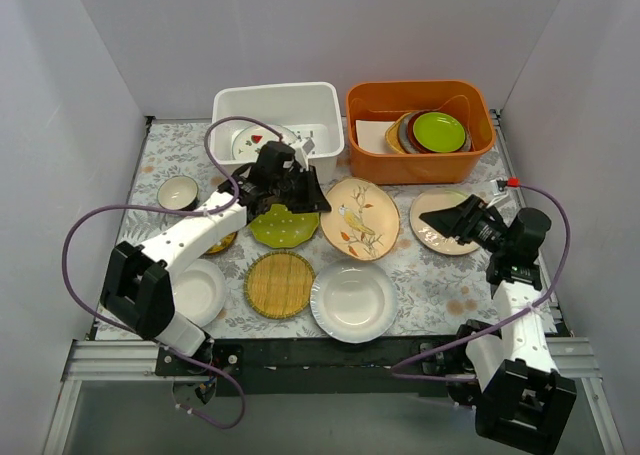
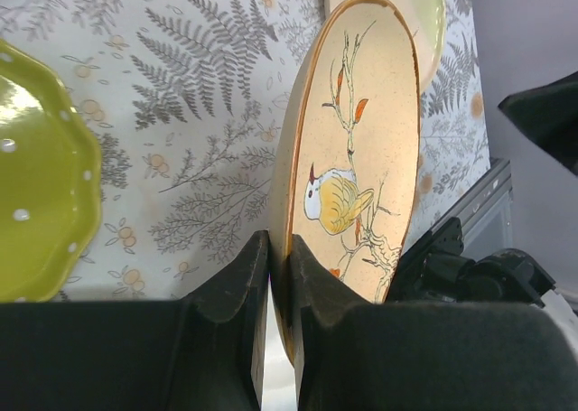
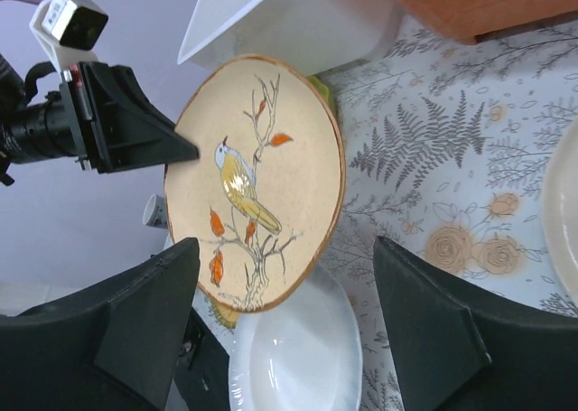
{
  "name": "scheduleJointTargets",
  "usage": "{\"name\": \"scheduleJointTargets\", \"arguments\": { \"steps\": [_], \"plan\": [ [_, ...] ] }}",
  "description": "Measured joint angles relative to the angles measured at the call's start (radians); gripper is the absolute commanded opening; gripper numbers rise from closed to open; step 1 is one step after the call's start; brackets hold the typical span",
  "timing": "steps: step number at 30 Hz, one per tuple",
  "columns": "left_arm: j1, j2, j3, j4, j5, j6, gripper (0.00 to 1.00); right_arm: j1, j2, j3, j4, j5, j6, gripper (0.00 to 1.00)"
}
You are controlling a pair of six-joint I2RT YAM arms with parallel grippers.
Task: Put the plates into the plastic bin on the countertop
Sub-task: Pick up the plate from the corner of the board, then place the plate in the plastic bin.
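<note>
Top view: the left arm (image 1: 190, 237) hides part of the dark-yellow plate (image 1: 224, 243) and of the strawberry-print plate (image 1: 248, 142). Left wrist view: the green dotted plate (image 2: 36, 167) is cut by the left edge. The bird plate (image 2: 361, 158) has its lower rim hidden between the jaws (pattern there unseen). Right wrist view: the white plate (image 3: 298, 357) is cut by the bottom edge.

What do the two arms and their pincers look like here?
The left arm and right arm have white shells and black joints; left pincer and right pincer have black wedge-shaped fingers. A purple cable loops along each.
</note>
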Motion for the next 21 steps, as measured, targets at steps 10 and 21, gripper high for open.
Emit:
{"name": "scheduleJointTargets", "arguments": {
  "steps": [10, 21],
  "plan": [
    [0.063, -0.073, -0.002, -0.006, 0.047, 0.000, 0.00, 0.261, 0.096, -0.064, 0.171, 0.100, 0.110, 0.79],
    [0.063, -0.082, -0.008, -0.012, 0.072, -0.003, 0.00, 0.434, 0.217, -0.106, 0.400, 0.188, 0.227, 0.62]
  ]
}}
